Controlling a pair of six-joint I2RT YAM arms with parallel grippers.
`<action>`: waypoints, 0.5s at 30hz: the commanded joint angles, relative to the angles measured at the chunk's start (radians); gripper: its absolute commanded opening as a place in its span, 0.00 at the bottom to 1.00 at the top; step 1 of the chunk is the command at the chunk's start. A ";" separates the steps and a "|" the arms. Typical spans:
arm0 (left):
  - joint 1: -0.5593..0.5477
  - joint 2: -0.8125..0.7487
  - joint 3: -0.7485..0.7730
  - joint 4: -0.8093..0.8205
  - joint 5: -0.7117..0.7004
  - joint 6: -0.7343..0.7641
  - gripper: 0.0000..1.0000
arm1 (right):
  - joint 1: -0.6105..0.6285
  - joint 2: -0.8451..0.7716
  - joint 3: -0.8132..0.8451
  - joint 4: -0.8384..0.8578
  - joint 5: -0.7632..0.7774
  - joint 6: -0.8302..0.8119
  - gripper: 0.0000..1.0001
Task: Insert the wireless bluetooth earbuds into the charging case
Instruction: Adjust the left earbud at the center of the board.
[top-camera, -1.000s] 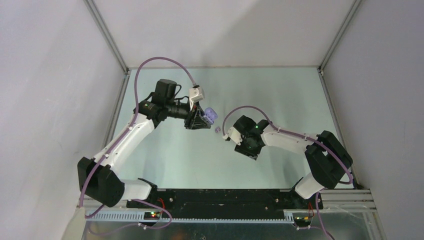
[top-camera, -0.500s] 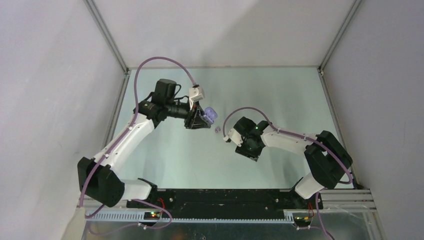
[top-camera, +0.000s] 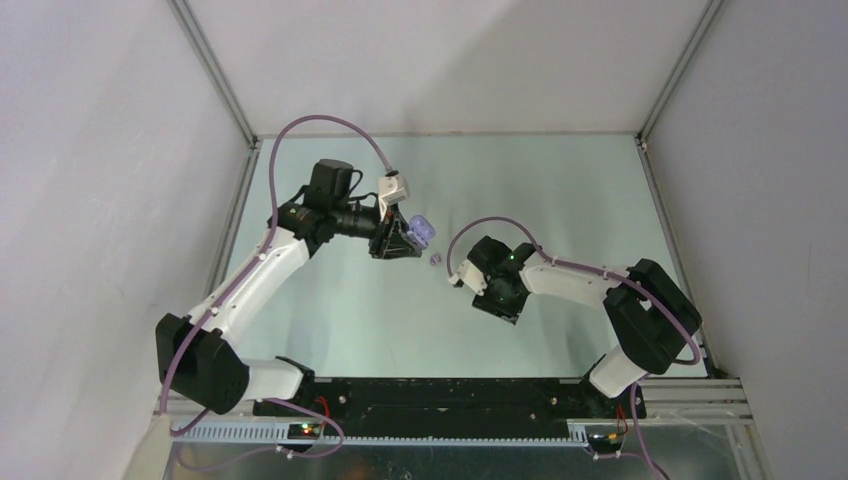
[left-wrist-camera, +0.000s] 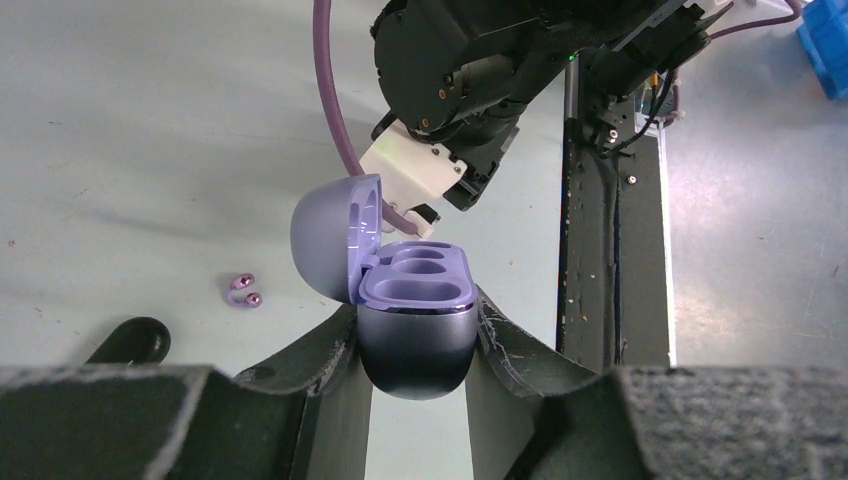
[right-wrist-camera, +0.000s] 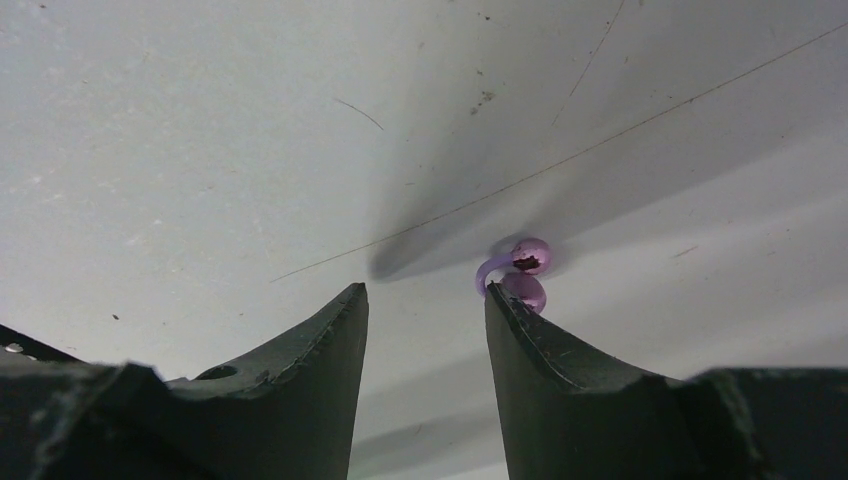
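Nearest the bases, the right tool (right-wrist-camera: 425, 300) is hovering low over the desk (right-wrist-camera: 180, 130), fingers parted and nothing between them. The earbuds (right-wrist-camera: 520, 272), a tiny lilac pair lying together on the desk, are sitting off-centre. They are lining up with the tip of one finger (right-wrist-camera: 560, 350) in my wrist view, but lying well clear of it, and not in the gap.

Just beyond, the left tool (left-wrist-camera: 415, 315) is clenching the charging case (left-wrist-camera: 415, 345) by its dark rounded lower shell, lifted clear of the desk. The lid (left-wrist-camera: 330, 235) is standing open to one side. Both sockets (left-wrist-camera: 420, 270) are showing empty, so insertion is looking not yet begun.

Risks, as I am judging them:
- Closing off-centre is likely to nudge or flick the buds away, since they are round and very small.
- A pinch may catch only one of the pair, or let it squirt out.
- The case's curved shell may twist in the grip if a bud is pressed in off-axis.
- The raised lid is blocking approach from its side.

Around, the right arm's purple cable (left-wrist-camera: 330, 90) is hanging close behind the case and could snag. A dark rounded shape (left-wrist-camera: 130, 340) is lying near the buds; I cannot tell what it is. A blue thing (left-wrist-camera: 825, 40) is sitting well apart at the view's corner.
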 joint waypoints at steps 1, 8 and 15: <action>0.006 -0.013 -0.002 0.024 0.017 -0.008 0.00 | -0.007 0.002 -0.006 0.008 0.031 0.013 0.51; 0.006 -0.009 -0.002 0.029 0.018 -0.013 0.00 | -0.017 -0.007 -0.012 0.029 0.057 0.007 0.46; 0.006 -0.008 -0.003 0.031 0.022 -0.018 0.00 | -0.051 -0.004 -0.027 0.066 0.085 -0.018 0.42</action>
